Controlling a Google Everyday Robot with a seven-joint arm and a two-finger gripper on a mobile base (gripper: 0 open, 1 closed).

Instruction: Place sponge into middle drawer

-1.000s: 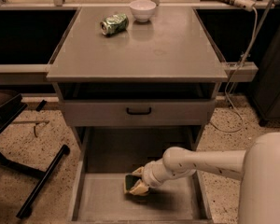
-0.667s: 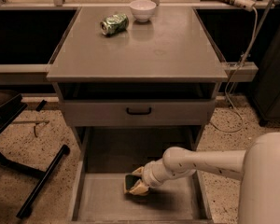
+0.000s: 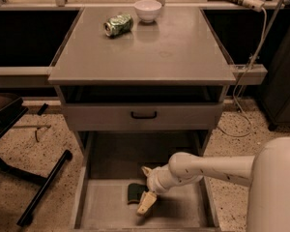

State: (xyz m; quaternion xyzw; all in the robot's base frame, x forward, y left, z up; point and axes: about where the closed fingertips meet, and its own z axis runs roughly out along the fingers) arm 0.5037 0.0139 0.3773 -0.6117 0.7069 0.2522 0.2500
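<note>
The sponge (image 3: 135, 193) lies dark green face up on the floor of the pulled-out middle drawer (image 3: 102, 208), near its centre. My gripper (image 3: 145, 186) reaches in from the right on a white arm, low inside the drawer. It is open, with one pale finger (image 3: 146, 170) behind the sponge and the other in front of it. The sponge sits at the fingertips and rests on the drawer floor. Its yellow side is mostly hidden.
A closed grey drawer front with a black handle (image 3: 143, 115) sits above the open tray. On the table top stand a crushed green can (image 3: 118, 25) and a white bowl (image 3: 148, 10). A black chair base (image 3: 41, 187) stands at the left. Cables (image 3: 241, 105) hang at the right.
The gripper's fingers have spread apart and let go of the sponge. The sponge now lies flat on the drawer floor, dark face up.
</note>
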